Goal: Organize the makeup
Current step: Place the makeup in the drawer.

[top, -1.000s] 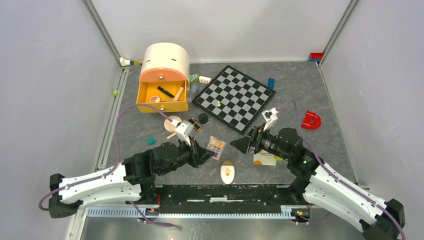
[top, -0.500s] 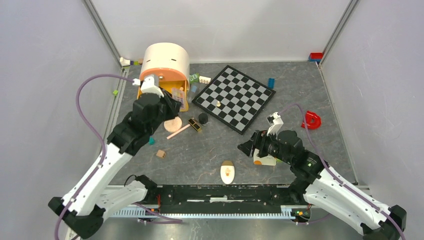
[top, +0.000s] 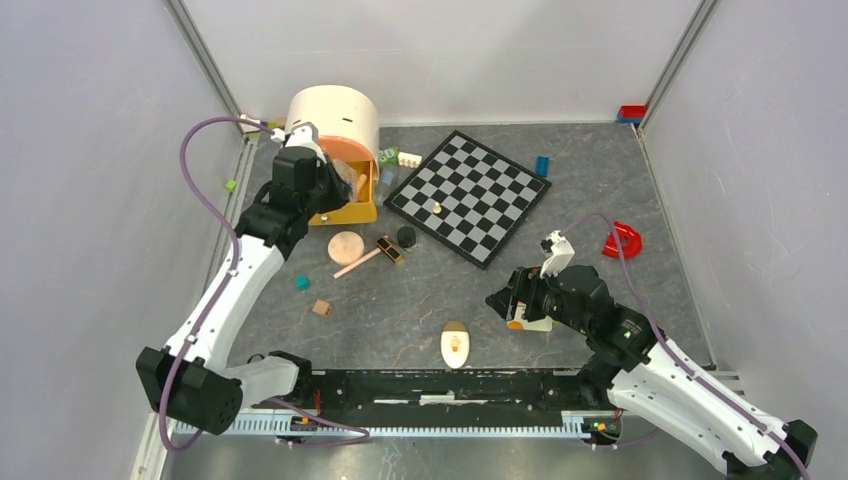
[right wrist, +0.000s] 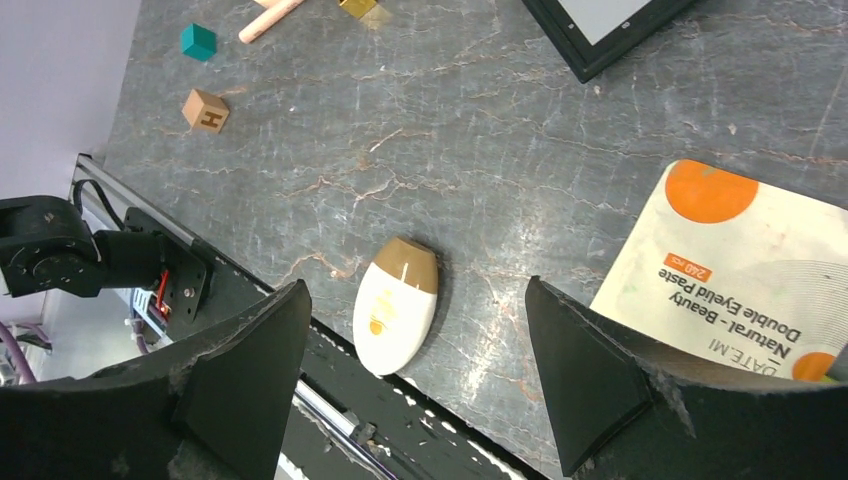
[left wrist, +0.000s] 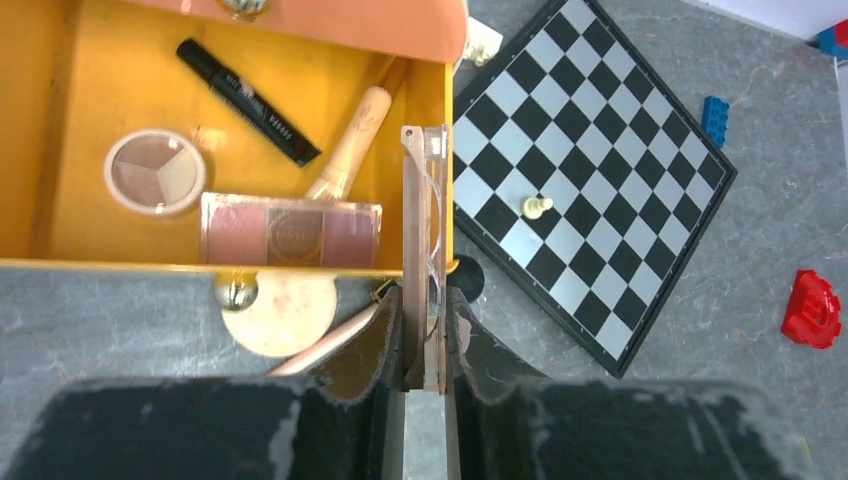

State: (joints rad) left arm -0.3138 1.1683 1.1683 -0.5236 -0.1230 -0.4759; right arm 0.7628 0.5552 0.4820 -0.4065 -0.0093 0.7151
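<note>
My left gripper (top: 338, 188) is shut on the multicolour eyeshadow palette (left wrist: 424, 240), held edge-on over the right wall of the open yellow drawer (left wrist: 60, 120). The drawer holds a black pencil (left wrist: 248, 88), a small round compact (left wrist: 155, 172), the pink-brown blush palette (left wrist: 290, 230) and a brush (left wrist: 352, 140). The round peach compact (top: 346, 246) and a pink brush (top: 358, 263) lie on the table in front of the drawer. My right gripper (right wrist: 415, 295) is open above the cream oval (right wrist: 395, 305), with the white-orange sachet (right wrist: 740, 265) to its right.
The drawer belongs to a cream domed cabinet (top: 332, 118). The chessboard (top: 470, 195) with one pawn lies at the centre back. A small gold-black item (top: 390, 249), a black round piece (top: 406, 236), a teal cube (top: 301, 282), a wooden cube (top: 321, 307) and a red toy (top: 622, 240) lie scattered.
My left arm lifted the eyeshadow palette from the table's middle and swung it back-left to the drawer. My right gripper shifted slightly toward the near edge and stays open.
</note>
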